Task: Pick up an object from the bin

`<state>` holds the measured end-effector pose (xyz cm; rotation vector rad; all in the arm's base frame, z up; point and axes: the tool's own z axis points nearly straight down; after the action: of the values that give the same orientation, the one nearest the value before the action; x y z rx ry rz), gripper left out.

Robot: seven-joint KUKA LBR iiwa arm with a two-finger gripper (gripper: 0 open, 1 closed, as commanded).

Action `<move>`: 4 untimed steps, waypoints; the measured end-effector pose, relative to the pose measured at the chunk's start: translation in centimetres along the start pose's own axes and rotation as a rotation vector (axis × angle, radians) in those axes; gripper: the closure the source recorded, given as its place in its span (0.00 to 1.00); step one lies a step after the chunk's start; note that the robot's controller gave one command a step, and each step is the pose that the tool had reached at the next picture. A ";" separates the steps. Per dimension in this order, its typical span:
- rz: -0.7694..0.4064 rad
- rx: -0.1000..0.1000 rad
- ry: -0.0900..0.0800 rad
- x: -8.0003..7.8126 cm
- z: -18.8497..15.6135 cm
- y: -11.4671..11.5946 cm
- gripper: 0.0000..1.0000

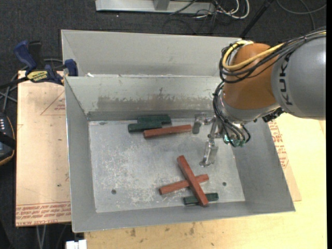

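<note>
The pincer [207, 156] hangs low in the grey bin [78, 154], just beside the upper end of a red-brown bar [193, 181]. That bar lies crossed over a second red bar [174, 187], with a dark green block [202, 198] at their foot. I cannot tell whether the pincer is open or closed. I'd say nothing is picked yet, so gripping and lifting remain. Another red bar [167, 131] and a green block [150, 122] lie near the back wall.

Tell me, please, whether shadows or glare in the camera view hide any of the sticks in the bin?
In the camera view the light is soft and even, with no glare on the bin; the green stick and red stick by the back wall and the crossed red sticks cast only thin shadows; the gripper covers none of them.
</note>
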<state>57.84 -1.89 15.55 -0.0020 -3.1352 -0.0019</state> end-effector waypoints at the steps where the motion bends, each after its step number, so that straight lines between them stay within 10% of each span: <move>1: -0.001 0.000 -0.008 -0.2 -0.4 0.0 0.00; 3: 0.265 -0.003 0.002 4.8 8.6 0.5 0.00; 4: 0.504 -0.001 -0.009 4.2 5.2 -0.1 0.00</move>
<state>53.64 -1.95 10.35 -0.7860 -3.0442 -0.0014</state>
